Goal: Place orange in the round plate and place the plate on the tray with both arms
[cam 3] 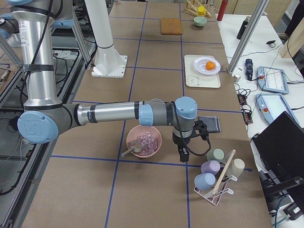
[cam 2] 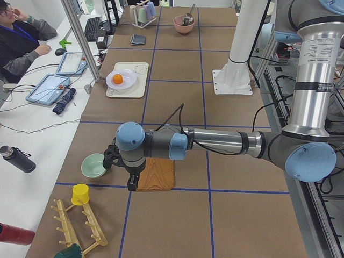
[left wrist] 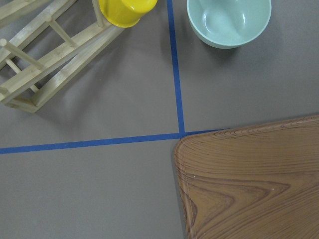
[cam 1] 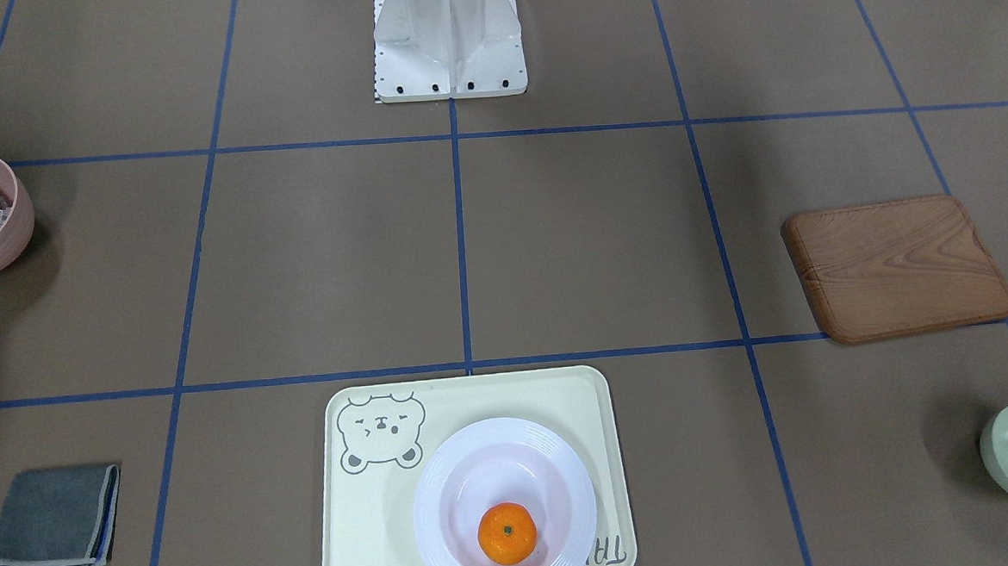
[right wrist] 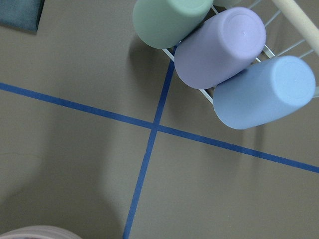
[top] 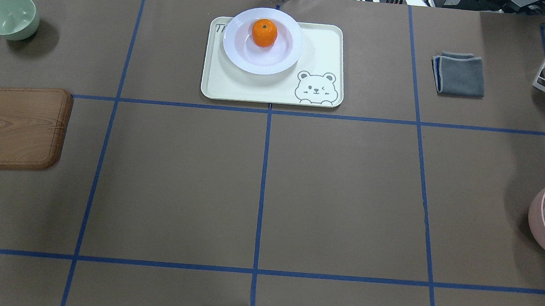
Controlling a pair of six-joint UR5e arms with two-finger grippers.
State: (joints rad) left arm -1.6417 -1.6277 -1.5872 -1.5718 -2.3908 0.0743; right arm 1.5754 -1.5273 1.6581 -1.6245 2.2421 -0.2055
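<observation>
Well clear of the left pincer [cam 2: 131, 184] and right pincer [cam 3: 183, 155], the orange [cam 1: 507, 533] lies in the round plate [cam 1: 452, 484] (on the tray [cam 1: 370, 531]). Cannot tell whether either pincer is apart or together.

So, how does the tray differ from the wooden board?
The tray is pale cream with a bear drawing; the board is brown wood grain. The tray carries the plate with the orange; the board carries nothing. Both are rectangles with rounded corners, flat on the table.
</observation>
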